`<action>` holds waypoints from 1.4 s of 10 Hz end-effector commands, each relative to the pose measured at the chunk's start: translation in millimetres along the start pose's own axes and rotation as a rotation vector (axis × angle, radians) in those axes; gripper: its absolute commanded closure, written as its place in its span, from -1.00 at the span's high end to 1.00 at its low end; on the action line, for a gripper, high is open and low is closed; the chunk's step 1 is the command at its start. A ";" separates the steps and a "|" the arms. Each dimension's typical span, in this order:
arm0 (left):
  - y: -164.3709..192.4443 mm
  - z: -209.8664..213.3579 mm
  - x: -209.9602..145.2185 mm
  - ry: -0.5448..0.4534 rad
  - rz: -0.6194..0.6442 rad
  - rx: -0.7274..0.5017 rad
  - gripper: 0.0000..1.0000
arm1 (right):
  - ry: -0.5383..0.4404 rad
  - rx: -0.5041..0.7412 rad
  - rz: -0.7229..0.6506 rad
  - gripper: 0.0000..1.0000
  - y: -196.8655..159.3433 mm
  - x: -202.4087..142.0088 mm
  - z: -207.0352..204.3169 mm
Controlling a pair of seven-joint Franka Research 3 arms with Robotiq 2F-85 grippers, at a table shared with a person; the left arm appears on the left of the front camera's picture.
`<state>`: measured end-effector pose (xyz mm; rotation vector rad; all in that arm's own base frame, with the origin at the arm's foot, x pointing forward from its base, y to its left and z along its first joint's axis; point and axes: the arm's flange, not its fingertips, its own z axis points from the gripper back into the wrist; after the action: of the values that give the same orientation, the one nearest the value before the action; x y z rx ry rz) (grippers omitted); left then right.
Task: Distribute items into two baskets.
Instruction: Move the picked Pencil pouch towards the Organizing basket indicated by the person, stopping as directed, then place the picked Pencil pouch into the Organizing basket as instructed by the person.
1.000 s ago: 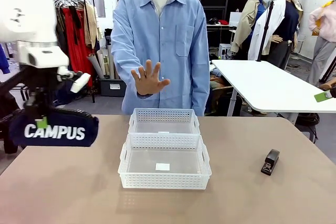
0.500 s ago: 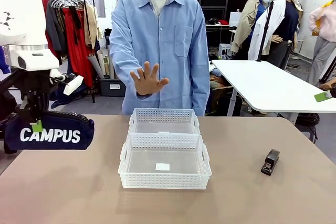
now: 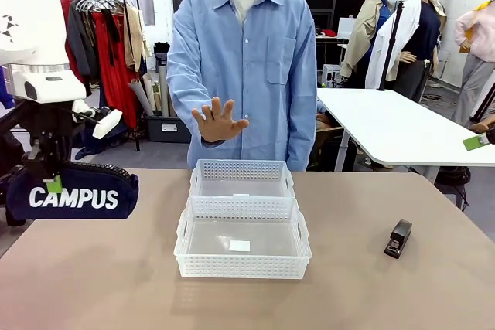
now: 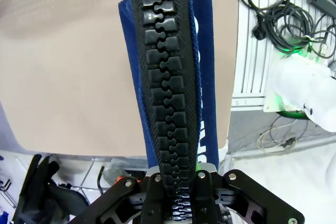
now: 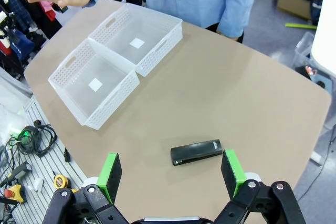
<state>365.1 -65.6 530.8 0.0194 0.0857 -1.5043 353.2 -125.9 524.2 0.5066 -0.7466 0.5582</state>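
My left gripper (image 3: 52,183) is shut on the top of the navy "CAMPUS" pouch (image 3: 71,195), holding it above the table's left edge. From the left wrist the pouch (image 4: 168,77) runs up from the gripper (image 4: 178,177), its black zip facing the camera. Two white lattice baskets stand end to end at the table's middle, the near one (image 3: 242,239) and the far one (image 3: 241,178), both with nothing in them. A small black stapler (image 3: 398,239) lies at the right. High to the right of the stapler (image 5: 197,152) my right gripper (image 5: 170,174) hangs open. The person's open hand (image 3: 219,119) is raised behind the baskets.
The person in a blue shirt (image 3: 244,67) stands at the far side. A white table (image 3: 394,125) sits behind at the right. Cables and tools (image 5: 21,171) lie on a grey floor strip beside the table. Bare tabletop (image 3: 116,276) surrounds the baskets.
The pouch and left gripper shifted slightly left and down a second ago, then held still. The person straightened a little; the raised hand stays up.
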 end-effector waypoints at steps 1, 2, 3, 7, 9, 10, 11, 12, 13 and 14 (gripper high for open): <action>-1.4 2.5 -3.0 0.001 0.007 0.003 -1.00 | -0.032 0.016 0.019 1.00 -2.2 1.3 0.3; -1.4 2.5 -3.0 0.001 0.007 0.003 -1.00 | -0.032 0.016 0.019 1.00 -2.2 1.3 0.3; -1.4 2.5 -3.0 0.001 0.007 0.003 -1.00 | -0.032 0.016 0.019 1.00 -2.2 1.3 0.3; -1.4 2.5 -3.0 0.001 0.007 0.003 -1.00 | -0.032 0.016 0.019 1.00 -2.2 1.3 0.3; -1.4 2.5 -3.0 0.001 0.007 0.003 -1.00 | -0.032 0.016 0.019 1.00 -2.2 1.3 0.3; -1.4 2.5 -3.0 0.001 0.007 0.003 -1.00 | -0.032 0.016 0.019 1.00 -2.2 1.3 0.3; -1.4 2.5 -3.0 0.001 0.007 0.003 -1.00 | -0.032 0.016 0.019 1.00 -2.2 1.3 0.3; -1.4 2.5 -3.0 0.001 0.007 0.003 -1.00 | -0.032 0.016 0.019 1.00 -2.2 1.3 0.3; -1.4 2.5 -3.0 0.001 0.007 0.003 -1.00 | -0.032 0.016 0.019 1.00 -2.2 1.3 0.3; -1.4 2.5 -3.0 0.001 0.007 0.003 -1.00 | -0.032 0.016 0.019 1.00 -2.2 1.3 0.3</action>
<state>365.1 -65.6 530.8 0.0194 0.0857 -1.5043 353.2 -125.9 524.2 0.5066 -0.7466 0.5584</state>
